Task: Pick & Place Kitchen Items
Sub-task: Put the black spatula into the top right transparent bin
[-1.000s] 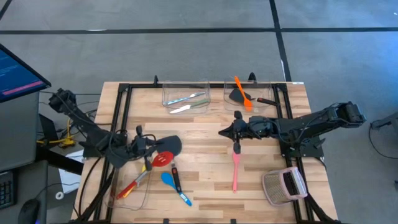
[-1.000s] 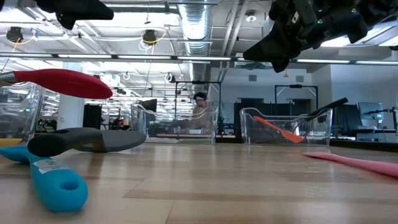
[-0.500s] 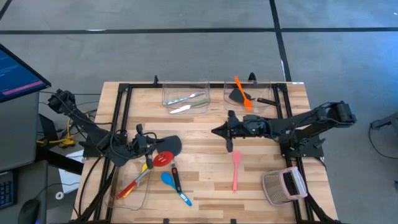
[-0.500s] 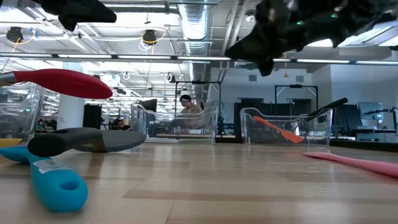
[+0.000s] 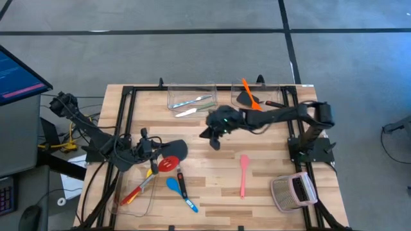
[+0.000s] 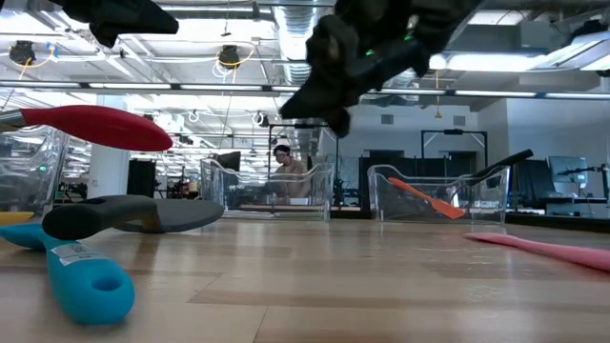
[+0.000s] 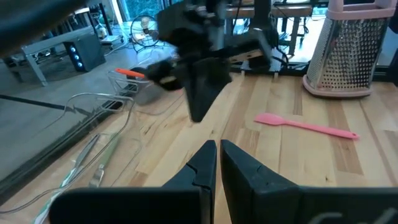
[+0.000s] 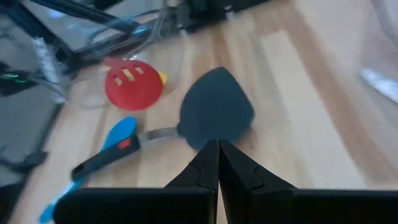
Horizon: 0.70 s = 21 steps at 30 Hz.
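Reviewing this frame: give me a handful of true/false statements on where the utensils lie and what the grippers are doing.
1. The pink spatula lies on the bare table. True.
2. The right gripper carries the pink spatula. False: it is shut and empty, above the table's middle.
3. The orange spatula rests in a clear bin. True.
4. The black turner sits inside a bin. False: it lies on the wood beside the red slotted spoon.
5. The left gripper is wide open. False: it is shut.

The floor [image 5: 192,51] is grey with dark lines. Pipes [image 6: 300,43] and lamps [image 6: 229,57] hang from the ceiling.
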### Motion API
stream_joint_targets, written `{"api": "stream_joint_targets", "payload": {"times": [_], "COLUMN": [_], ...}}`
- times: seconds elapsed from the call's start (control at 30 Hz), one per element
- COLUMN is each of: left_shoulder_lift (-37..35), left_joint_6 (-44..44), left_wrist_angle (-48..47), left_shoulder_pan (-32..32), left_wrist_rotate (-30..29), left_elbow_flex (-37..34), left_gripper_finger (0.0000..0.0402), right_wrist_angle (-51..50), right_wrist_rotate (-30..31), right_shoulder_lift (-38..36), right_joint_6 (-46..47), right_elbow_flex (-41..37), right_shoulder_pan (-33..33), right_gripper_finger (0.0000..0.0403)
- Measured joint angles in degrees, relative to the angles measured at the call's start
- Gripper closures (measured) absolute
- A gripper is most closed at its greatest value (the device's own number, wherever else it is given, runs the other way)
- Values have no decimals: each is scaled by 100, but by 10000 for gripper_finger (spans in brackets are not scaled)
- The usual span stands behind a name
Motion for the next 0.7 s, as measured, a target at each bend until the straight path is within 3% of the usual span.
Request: {"api": "stream_joint_targets", "payload": {"times": [0.1,0.23,0.47,0.7], "left_shoulder_lift": [1,0,0,1], "left_joint_6": [0,0,0,-2], "left_wrist_angle": [0,-7,-3,-17], "left_shoulder_pan": [0,-11,-13,-13], "left_wrist_rotate": [14,25,25,348], "left_elbow_flex": [0,2,2,1], "left_gripper_finger": [389,389,389,389], "right_wrist_angle": [-44,-179,-1187,-1550], "right_wrist_rotate": [-654,-862,-868,-868], "right_shoulder_lift": [478,1110,2107,2419], "right_joint_6": [101,289,301,77], "right_elbow_flex": [414,916,1977,2555], "right_shoulder_pan": [-245,-431,-428,-295], "right_gripper_finger": [402,402,402,402]}}
